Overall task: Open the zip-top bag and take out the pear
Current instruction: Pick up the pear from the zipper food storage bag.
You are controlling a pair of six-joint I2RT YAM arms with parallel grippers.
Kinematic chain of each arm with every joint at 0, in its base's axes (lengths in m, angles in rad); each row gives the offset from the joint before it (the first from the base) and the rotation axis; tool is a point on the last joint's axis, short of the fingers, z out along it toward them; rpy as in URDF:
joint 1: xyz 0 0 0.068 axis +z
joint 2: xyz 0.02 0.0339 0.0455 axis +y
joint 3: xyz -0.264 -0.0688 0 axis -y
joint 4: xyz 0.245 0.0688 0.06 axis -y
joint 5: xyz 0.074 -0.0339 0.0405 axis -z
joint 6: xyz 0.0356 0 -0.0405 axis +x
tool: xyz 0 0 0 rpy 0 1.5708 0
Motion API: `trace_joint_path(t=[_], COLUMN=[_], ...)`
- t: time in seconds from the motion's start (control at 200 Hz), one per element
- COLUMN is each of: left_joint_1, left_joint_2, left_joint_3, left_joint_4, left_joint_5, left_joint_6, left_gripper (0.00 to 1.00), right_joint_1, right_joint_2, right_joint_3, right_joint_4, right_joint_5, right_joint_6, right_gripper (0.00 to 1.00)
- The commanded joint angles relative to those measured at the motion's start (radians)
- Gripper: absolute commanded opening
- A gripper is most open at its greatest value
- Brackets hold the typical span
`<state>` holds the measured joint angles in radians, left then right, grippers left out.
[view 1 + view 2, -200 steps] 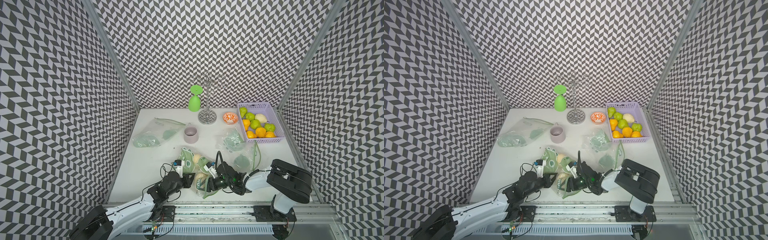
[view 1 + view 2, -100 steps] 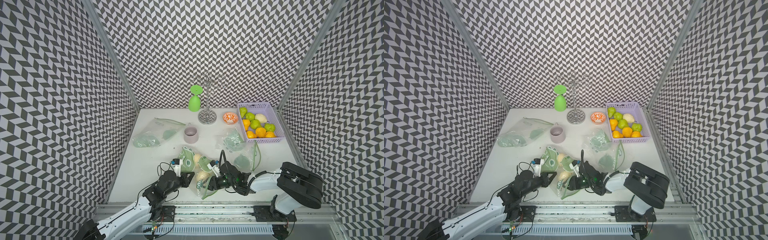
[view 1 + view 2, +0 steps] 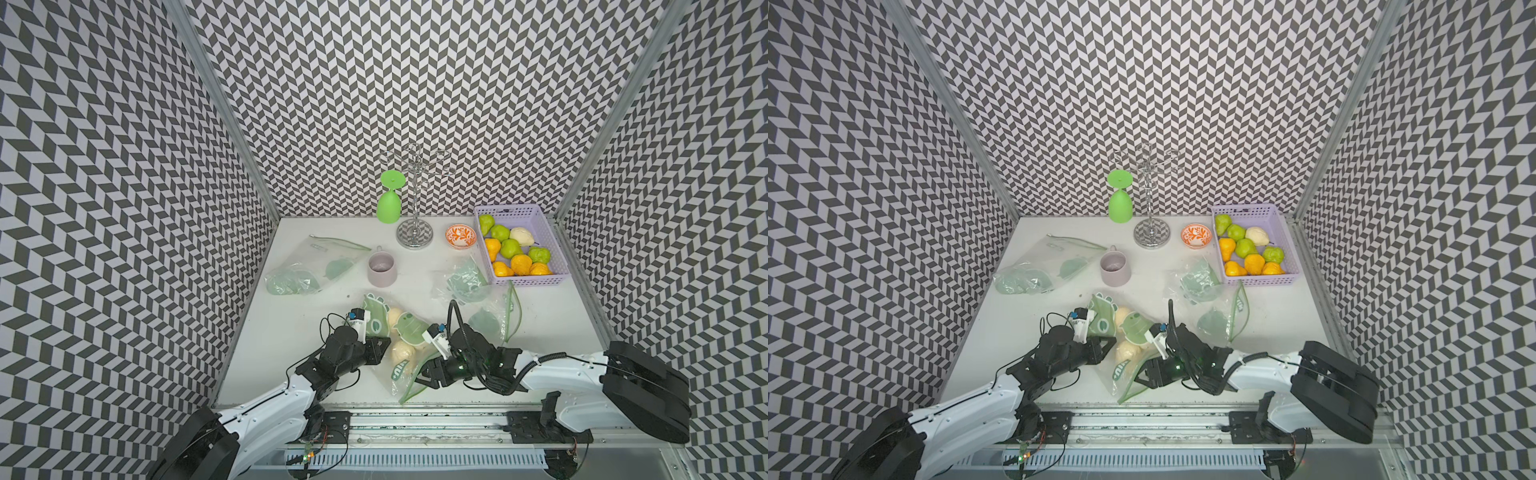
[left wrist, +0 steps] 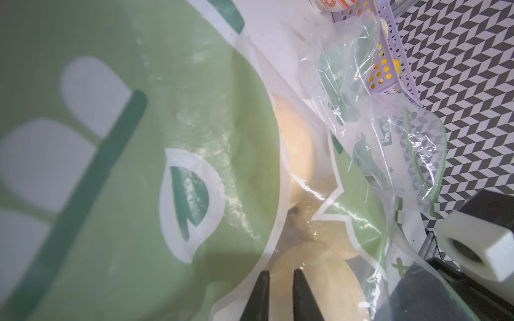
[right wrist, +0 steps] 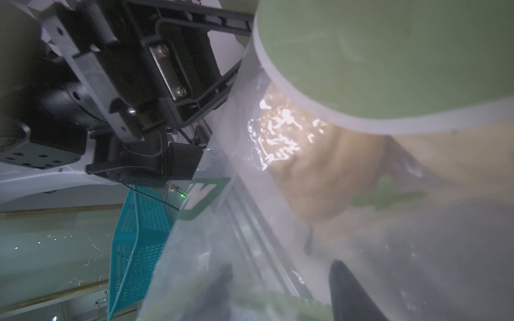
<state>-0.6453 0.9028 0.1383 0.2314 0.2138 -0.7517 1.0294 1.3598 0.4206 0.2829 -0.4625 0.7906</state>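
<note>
In both top views the pear (image 3: 402, 352) sits inside the zip-top bag (image 3: 397, 376); the left wrist shows my left gripper (image 4: 281, 271) nearly closed, pinching its film, the right wrist my right gripper (image 5: 282, 265) spread wide, so a one-sided pull may just drag the bag.

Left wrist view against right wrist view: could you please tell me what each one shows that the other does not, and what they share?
Only the left wrist view: the purple basket, a second crumpled bag, and the left gripper nipped on the zip-top bag. Only the right wrist view: a teal basket, the left arm, and the right gripper, jaws apart astride the film. Both: the green-printed zip-top bag with a pale pear inside.
</note>
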Motion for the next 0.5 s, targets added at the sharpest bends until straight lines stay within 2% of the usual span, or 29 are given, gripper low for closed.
trace_joint_path(t=[0.0,0.06,0.205,0.416,0.496], left_joint_1=[0.004,0.004,0.004,0.002,0.001], left_joint_2=[0.034,0.063,0.14,0.276,0.323], left_joint_3=[0.047,0.047,0.061,0.123,0.131], left_joint_4=[0.045,0.063,0.098,0.103,0.127], left_joint_5=[0.02,0.026,0.035,0.045,0.064], left_joint_6=[0.033,0.035,0.054,0.122,0.133], left_gripper=[0.19,0.19,0.19,0.18,0.16], right_joint_1=[-0.002,-0.008,-0.019,-0.022,-0.029], right_joint_2=[0.066,0.13,0.213,0.235,0.241], right_joint_3=[0.075,0.133,0.188,0.226,0.227], right_joint_4=[-0.004,-0.054,-0.03,-0.038,-0.04], right_joint_5=[0.023,0.042,0.061,0.088,0.111], right_joint_6=[-0.027,-0.045,-0.05,-0.073,-0.064], right_gripper=[0.6,0.59,0.62,0.77,0.8])
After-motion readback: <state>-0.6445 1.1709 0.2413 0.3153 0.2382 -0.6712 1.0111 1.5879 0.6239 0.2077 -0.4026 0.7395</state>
